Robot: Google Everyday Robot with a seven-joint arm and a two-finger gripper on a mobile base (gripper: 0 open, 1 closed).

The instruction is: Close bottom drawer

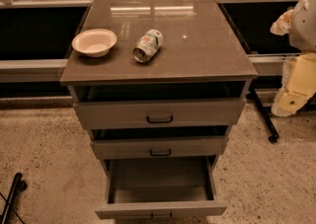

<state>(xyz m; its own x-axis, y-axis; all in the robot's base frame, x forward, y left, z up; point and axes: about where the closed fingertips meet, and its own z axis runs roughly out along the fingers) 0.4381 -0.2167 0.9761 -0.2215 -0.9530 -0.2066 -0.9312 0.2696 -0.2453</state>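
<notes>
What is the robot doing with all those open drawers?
It is meant to shut the bottom drawer, which sticks out farthest from the cabinet. The gripper hangs off to the right of the cabinet, touching no drawer, so nothing has been pushed yet. The middle drawer and top drawer are open a little. A bowl and a tipped can sit on top.

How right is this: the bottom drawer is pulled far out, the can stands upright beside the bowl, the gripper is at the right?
One thing is wrong: the camera view shows the can lying on its side beside the bowl. The bottom drawer is pulled far out and the gripper is at the right.
</notes>
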